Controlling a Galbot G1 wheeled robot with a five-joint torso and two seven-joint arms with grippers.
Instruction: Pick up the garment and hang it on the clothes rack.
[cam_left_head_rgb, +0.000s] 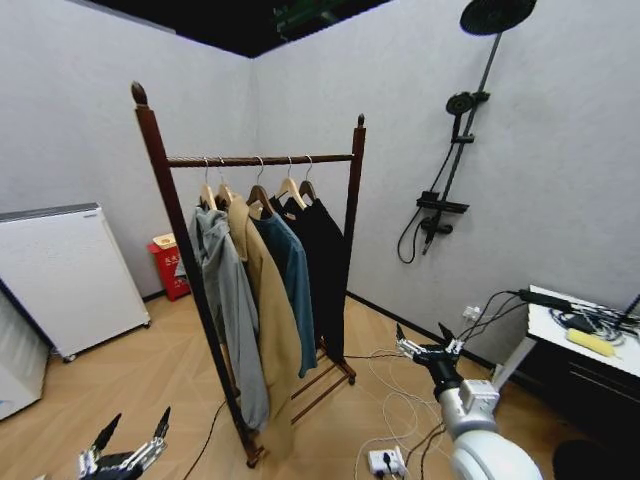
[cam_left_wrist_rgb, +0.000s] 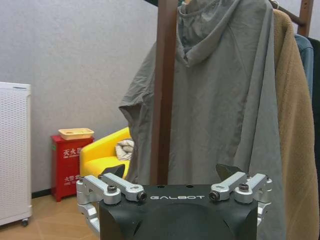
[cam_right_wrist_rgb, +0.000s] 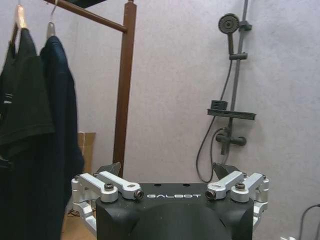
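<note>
The clothes rack (cam_left_head_rgb: 158, 170) stands in the room's corner, dark wooden posts joined by one bar. The garment (cam_left_head_rgb: 327, 270), long and black on a wooden hanger, hangs at the bar's right end beside the far post; it is also the dark cloth (cam_right_wrist_rgb: 61, 130) in the right wrist view. My right gripper (cam_left_head_rgb: 428, 340) is open and empty, low and to the right of the rack, apart from the garment; its fingers (cam_right_wrist_rgb: 167, 169) are spread. My left gripper (cam_left_head_rgb: 137, 426) is open at the height of the hanging clothes, left of the rack's near post (cam_left_wrist_rgb: 164, 90), and holds nothing (cam_left_wrist_rgb: 172, 172).
A grey hoodie (cam_left_head_rgb: 232, 300), a tan coat (cam_left_head_rgb: 270, 320) and a blue jacket (cam_left_head_rgb: 295, 285) hang on the same bar. A black shower stand (cam_left_head_rgb: 460, 150) is on the right wall. Cables and a power strip (cam_left_head_rgb: 386, 460) lie on the floor. A white appliance (cam_left_head_rgb: 65, 275) and a red cabinet (cam_left_head_rgb: 170, 270) stand at left.
</note>
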